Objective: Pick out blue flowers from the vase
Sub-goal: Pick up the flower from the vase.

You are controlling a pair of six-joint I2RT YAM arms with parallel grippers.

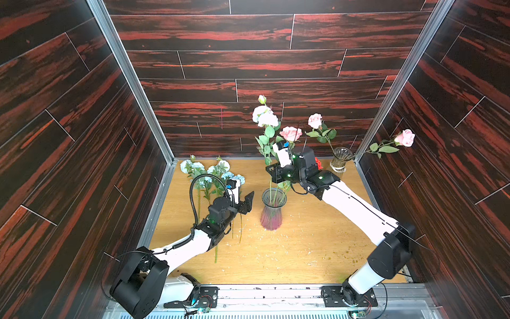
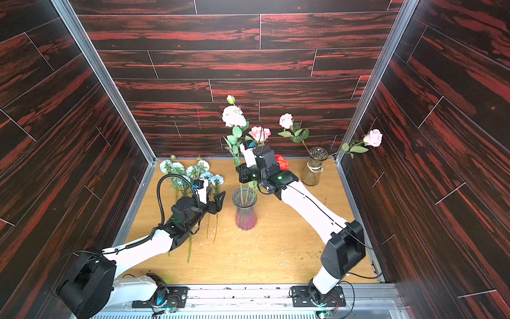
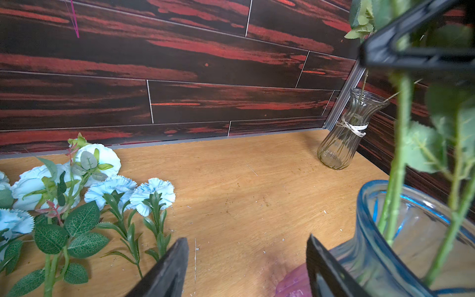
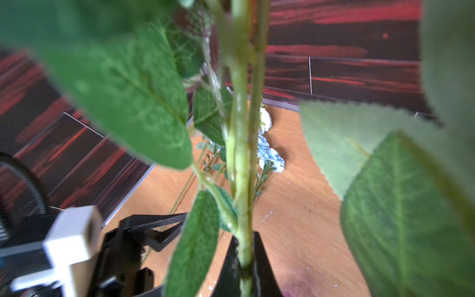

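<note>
My right gripper is clenched low on the vase's blue flower stalk, probably light, whippy and slick, while my left gripper is released.

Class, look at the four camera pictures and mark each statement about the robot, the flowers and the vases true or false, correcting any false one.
1. The right tool is shut on a green stem standing in the tinted vase. True.
2. The left tool grips a blue flower. False: it is open and holds nothing.
3. Several blue flowers lie on the table. True.
4. The clear vase in the far corner is empty. False: pink roses stand in it.
</note>
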